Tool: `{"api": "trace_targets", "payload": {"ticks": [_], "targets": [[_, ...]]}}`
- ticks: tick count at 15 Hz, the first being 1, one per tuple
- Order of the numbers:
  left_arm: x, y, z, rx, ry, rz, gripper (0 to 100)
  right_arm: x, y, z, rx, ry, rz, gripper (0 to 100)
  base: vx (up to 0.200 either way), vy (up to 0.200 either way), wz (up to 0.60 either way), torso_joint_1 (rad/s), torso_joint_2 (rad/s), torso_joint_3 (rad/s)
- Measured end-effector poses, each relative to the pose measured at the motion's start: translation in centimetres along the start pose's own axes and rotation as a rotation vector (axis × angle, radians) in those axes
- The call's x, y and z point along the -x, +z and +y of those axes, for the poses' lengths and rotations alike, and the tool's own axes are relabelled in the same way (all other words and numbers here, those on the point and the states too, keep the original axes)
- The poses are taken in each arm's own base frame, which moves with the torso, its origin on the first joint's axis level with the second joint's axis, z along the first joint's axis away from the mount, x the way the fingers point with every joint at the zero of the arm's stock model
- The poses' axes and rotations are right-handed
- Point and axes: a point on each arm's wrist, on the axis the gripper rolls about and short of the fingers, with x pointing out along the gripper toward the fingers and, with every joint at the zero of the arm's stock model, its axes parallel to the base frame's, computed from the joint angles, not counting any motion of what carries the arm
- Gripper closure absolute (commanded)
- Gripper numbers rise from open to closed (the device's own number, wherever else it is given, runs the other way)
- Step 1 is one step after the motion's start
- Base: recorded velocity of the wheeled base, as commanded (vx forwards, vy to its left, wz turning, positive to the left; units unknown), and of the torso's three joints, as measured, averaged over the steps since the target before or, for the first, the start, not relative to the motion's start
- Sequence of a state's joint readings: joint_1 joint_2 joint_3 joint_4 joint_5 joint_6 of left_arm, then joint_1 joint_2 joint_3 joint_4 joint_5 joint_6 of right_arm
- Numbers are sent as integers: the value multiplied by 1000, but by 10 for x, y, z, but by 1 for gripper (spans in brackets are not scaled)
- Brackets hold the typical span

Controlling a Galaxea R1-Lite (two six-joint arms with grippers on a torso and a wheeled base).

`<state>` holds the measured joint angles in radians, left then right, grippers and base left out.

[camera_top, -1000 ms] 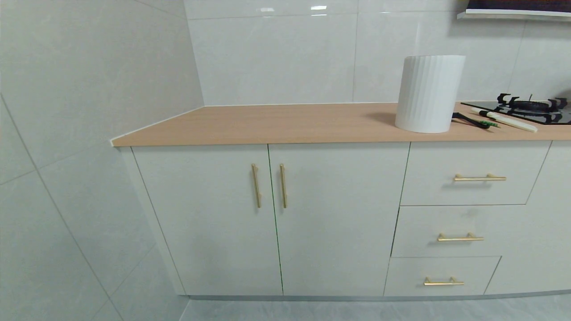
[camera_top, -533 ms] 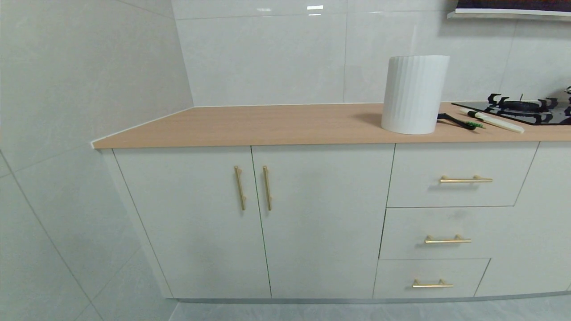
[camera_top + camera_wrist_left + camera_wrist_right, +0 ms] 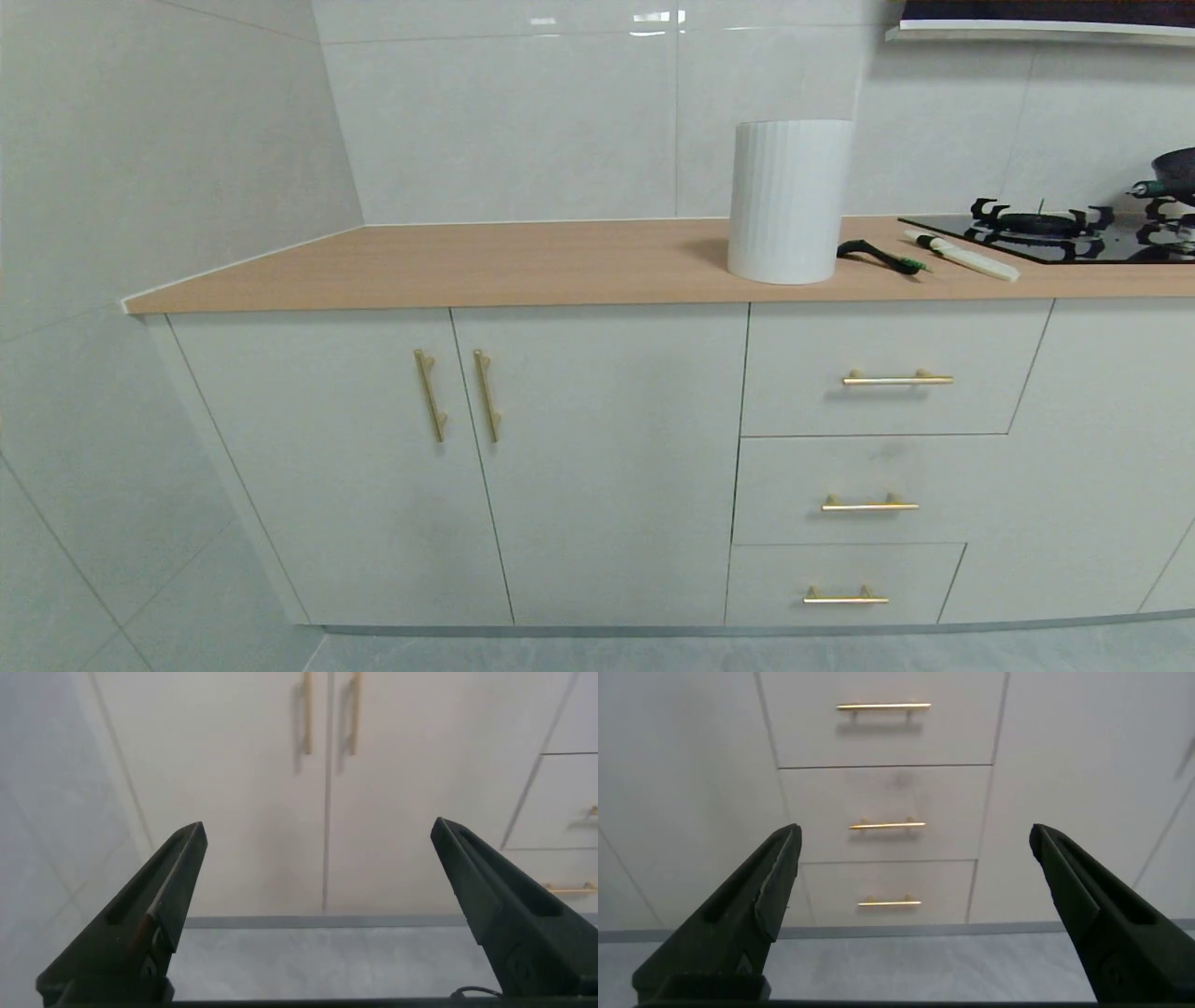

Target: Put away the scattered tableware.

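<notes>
A white ribbed cylinder holder stands on the wooden countertop. To its right lie a black-handled utensil and a white-handled utensil, flat on the counter beside the stove. My left gripper is open with nothing between its fingers, low down and facing the double cabinet doors. My right gripper is open and empty too, facing the stack of drawers.
A black gas stove with a dark pan sits at the counter's far right. Below are double doors with gold handles and three drawers. A tiled wall closes the left side; grey floor lies below.
The whole head view has shifted left, so the camera has turned right: the holder and utensils sit nearer the middle and more of the stove, with a pan, has come in.
</notes>
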<state>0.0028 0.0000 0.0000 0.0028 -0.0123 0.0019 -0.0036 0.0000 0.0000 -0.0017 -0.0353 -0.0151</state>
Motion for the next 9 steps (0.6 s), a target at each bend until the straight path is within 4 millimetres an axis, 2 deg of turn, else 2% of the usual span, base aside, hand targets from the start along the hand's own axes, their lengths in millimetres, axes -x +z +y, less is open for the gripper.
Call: {"api": "trace_targets", "payload": {"ticks": [7,9], "targets": [[0,0,0,0,0,0,0,0,0,0,0,1,0,0,0,0,0,0,0,0],[0,0,0,0,0,0,0,0,0,0,0,1,0,0,200,0,0,2,5,0]]}}
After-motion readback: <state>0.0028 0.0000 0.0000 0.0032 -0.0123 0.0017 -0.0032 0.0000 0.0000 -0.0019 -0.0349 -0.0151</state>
